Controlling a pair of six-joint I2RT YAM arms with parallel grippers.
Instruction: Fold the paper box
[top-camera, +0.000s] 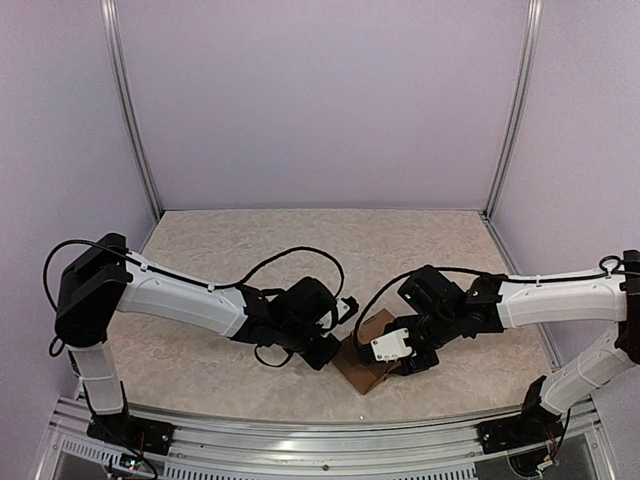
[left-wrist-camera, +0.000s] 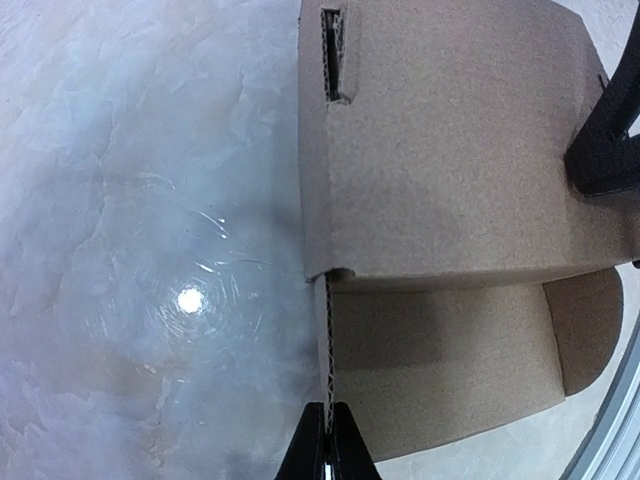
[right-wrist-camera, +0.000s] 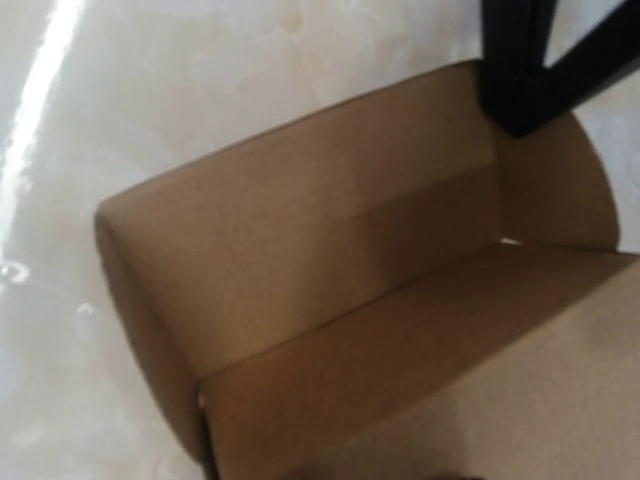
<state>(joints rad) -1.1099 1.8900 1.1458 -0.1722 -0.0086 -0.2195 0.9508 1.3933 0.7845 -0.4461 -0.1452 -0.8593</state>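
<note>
Box (top-camera: 360, 368) on the worktop (top-camera: 250, 250), near its front edge and between the two pincers. The left pincer (top-camera: 332, 350) touches the box's left side with its jaws narrow. The left wrist view shows a corrugated edge (left-wrist-camera: 326, 340) of the lower panel running straight into the tips, apparently pinched there. The right pincer (top-camera: 400, 352) lies over the box's right side with jaws set wide; whether they clamp the cardboard cannot be told. Only the top view shows both arms and the box's place on the worktop. The left wrist view shows the outer faces: an upper panel with a narrow slot (left-wrist-camera: 337, 55), a rounded flap (left-wrist-camera: 590, 330) at lower right, and a black finger (left-wrist-camera: 610, 140) against the upper panel's right edge. The right wrist view looks into the open hollow, where a dark tip (right-wrist-camera: 515, 80) meets the far wall beside a rounded flap (which arm's tip cannot be told).
</note>
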